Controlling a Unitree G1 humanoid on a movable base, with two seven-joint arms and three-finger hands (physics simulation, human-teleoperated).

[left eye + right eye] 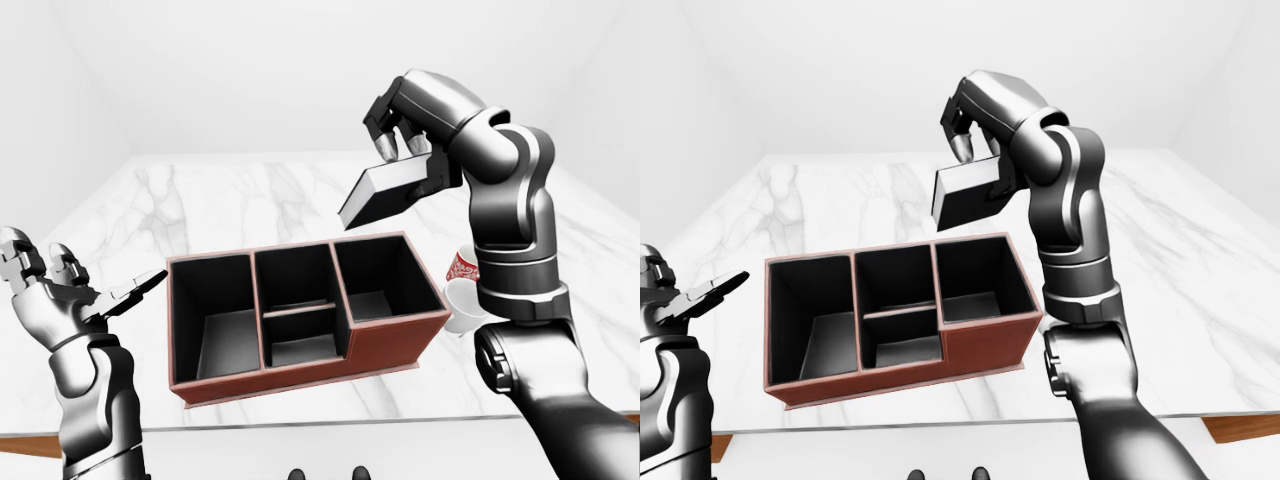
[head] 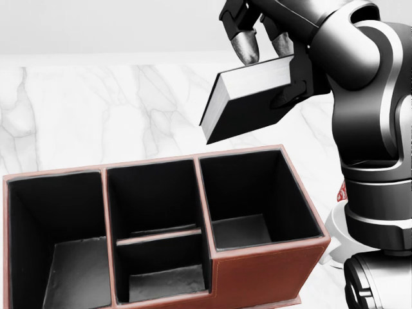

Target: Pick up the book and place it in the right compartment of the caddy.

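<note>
1. Head view: book [image 2: 254, 103] clamped in the right hand [image 2: 270, 45], fingers [image 2: 246, 46] curled over its upper cover, thumb visible against its near dark cover.
2. Held in the air, tilted, pale page edges turned toward the view's lower left, lower corner hanging just above the caddy [image 2: 257, 277], over the wall between its middle and right compartments, clear of the rim.
3. Left-eye view: caddy with red-brown outer walls and black lining, sitting on the white marble tabletop [image 1: 200, 200] near its near edge; wide left bay, middle bay split in two, right bay holding nothing.
4. Left hand [image 1: 60, 295] raised beside the tabletop's left edge, fingers spread, gripping nothing, well apart from the caddy.
5. Red patterned mug [image 1: 463, 267] and white mug [image 1: 462, 305] partly hidden behind the right forearm, just beside the caddy's right end.
</note>
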